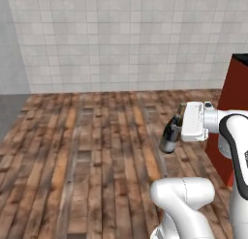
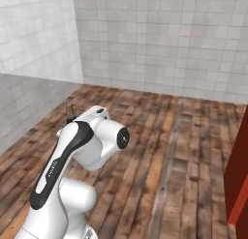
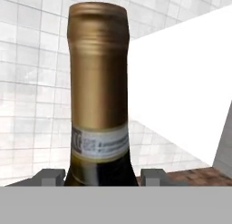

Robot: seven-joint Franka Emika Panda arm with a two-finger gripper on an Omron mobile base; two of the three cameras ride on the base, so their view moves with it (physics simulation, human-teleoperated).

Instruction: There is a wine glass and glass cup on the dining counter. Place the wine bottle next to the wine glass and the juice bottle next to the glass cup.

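- Left base view: the gripper [image 1: 178,129] is held out sideways from the white arm, level with the middle of the picture, and is clenched on the wine bottle [image 1: 170,135].
- The bottle's dark body hangs tilted below and to the left of the hand, up in the air over the wooden plank floor [image 1: 87,156] and touching nothing else.
- A red panel [image 1: 231,112] with a dark top edge stands behind the arm, at the right edge. Whether it is the dining counter cannot be told from this angle.
- A pale tiled wall [image 1: 121,39] closes the room behind.
- Right base view: the arm's shoulder and elbow stand in front of the hand, so the grip itself is hidden. Just a small dark tip, too small to name, pokes out above the wrist.
- A red panel edge [image 2: 237,180] runs down the right side, over the same plank floor.
- Hand view: the wine bottle [image 3: 99,96] fills the centre, its gold foil neck rising above a pale label band, with the dark shoulder seated between the two fingertips [image 3: 50,177] at the bottom.
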